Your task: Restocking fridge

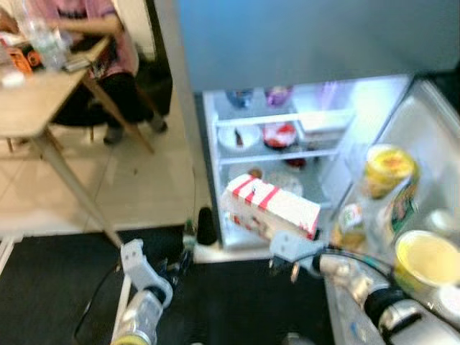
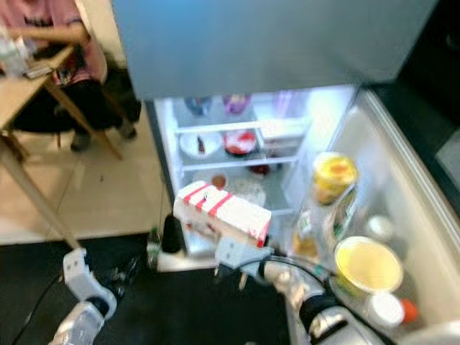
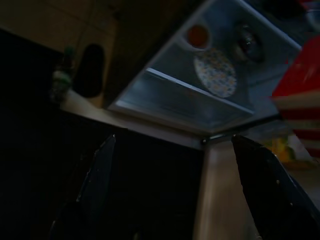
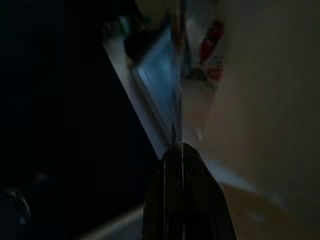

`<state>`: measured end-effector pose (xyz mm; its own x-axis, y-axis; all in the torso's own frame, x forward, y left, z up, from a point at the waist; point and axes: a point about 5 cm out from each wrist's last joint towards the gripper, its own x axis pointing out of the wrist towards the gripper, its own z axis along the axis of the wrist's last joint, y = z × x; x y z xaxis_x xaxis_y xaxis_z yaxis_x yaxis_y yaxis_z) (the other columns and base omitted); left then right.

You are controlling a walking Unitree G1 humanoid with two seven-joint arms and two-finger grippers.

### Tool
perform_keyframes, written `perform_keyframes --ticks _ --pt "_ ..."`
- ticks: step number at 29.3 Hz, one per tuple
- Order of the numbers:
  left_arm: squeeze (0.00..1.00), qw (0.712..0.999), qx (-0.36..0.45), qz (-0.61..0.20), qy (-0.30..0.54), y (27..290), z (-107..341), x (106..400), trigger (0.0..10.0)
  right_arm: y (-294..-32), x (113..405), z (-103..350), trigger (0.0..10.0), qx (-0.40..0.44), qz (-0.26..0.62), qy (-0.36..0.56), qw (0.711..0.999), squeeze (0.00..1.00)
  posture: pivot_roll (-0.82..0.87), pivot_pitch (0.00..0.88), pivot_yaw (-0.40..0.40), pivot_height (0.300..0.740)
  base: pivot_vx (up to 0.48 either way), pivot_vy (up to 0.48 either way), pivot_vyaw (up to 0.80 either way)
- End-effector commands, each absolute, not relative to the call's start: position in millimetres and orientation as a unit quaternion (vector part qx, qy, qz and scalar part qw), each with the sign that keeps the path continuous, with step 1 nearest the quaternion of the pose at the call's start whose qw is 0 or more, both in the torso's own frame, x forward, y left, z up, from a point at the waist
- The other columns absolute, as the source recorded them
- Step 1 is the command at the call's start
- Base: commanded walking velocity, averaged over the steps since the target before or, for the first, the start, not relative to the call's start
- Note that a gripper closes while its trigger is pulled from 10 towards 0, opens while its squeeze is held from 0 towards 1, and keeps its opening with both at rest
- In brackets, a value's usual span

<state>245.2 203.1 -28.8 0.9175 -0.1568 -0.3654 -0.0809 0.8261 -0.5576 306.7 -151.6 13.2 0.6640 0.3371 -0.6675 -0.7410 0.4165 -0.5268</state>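
Right tool [image 1: 277, 233] of yours is clamped on the lower end of the red-striped white carton [image 1: 272, 205], held tilted just before the open fridge [image 1: 287, 154]. Treat that carton as stiff-walled but crushable and probably heavy if full; the blur hides its fill. Your left tool [image 3: 170, 190] hangs wide, well apart, free to support its base.

Pale tiled floor [image 1: 144, 180], dark mat [image 1: 57, 287], wooden table [image 1: 43, 100]

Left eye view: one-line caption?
Right gripper holds a red-striped white carton before the open fridge; left gripper hangs low.
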Motion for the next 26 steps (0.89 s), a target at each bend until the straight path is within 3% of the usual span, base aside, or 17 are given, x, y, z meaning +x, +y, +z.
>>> perform_keyframes --ticks 1,26 --pt "0.0 0.932 -0.295 -0.012 0.212 206.3 -34.6 237.0 10.0 -144.8 304.3 10.5 10.0 -0.421 0.342 0.235 0.807 0.0 -0.03 0.107 0.008 0.74 0.0 0.0 0.0" --pt "0.0 0.931 -0.279 -0.03 0.234 205.0 -42.4 225.9 10.0 -135.4 299.1 5.3 10.0 -0.424 0.364 0.233 0.796 0.0 -0.03 0.082 0.007 0.74 0.019 0.0 0.0"
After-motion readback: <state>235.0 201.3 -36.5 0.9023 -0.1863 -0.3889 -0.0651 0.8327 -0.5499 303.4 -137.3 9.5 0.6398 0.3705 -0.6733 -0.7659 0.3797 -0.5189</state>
